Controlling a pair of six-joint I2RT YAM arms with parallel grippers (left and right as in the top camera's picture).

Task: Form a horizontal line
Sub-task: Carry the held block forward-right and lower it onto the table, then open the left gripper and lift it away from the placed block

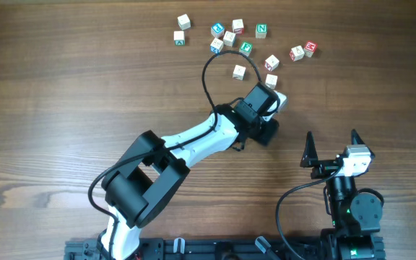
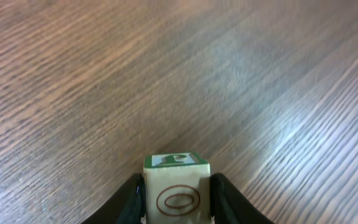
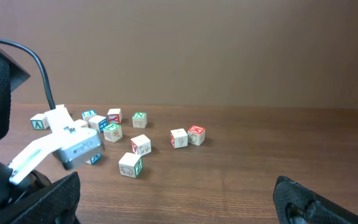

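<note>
**kev:** What've you got on screen right now?

**me:** A wooden table (image 1: 49,87) with both arms on it. My left arm (image 1: 193,137) reaches from the near edge out past the middle, toward the far edge. My right arm (image 1: 349,202) sits tucked by the near right corner.

**kev:** Jaws?

**me:** On the right gripper (image 1: 331,134) they're spread wide, holding nothing. On the left gripper (image 2: 178,182) they're narrow, with the fingers pressed on both sides of a letter block (image 2: 176,200). It's got a green letter on top and a red oval on the face toward the wrist cam. Can't tell if it's resting on the table or lifted.

**kev:** And the line?

**me:** Not formed yet. The wooden cubes (image 1: 229,37) lie loose in a scatter along the far edge, right of middle, mostly apart from each other. One pale cube (image 1: 239,71) sits inside the loop of the left arm's black cable (image 1: 205,76), just beside the wrist. A second pale cube (image 1: 271,80) lies near the gripper.
</note>
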